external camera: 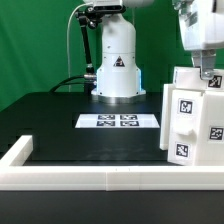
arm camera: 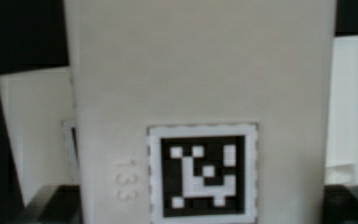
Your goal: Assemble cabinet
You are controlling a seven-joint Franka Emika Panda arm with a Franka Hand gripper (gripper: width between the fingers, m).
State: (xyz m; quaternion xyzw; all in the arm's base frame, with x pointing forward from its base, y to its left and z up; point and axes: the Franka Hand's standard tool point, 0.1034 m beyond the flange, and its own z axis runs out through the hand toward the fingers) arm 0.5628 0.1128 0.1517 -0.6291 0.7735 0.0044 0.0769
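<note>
While held upright at the exterior view's right edge, stood as a tall white cabinet [external camera: 193,118] on the black desk [external camera: 60,115].
Judged light and stiff, being hollow white plastic, though smooth enough to slip and tall enough to tip; best taken across the full width of the top block, not the broad tagged faces. Gripper [external camera: 207,76] down at the top edge, its fingers apparently closed on the block there (contact itself hidden, so cannot tell for sure). Filled the wrist view almost wholly with one flat panel [arm camera: 185,100] bearing a square tag low down. Lay flat mid-desk, well apart: marker board [external camera: 119,121]. Ran along the near side just beside the cabinet foot: low white border frame [external camera: 60,165], likely obstacle to any sliding. Stood behind, clear of it: robot base [external camera: 116,62].
</note>
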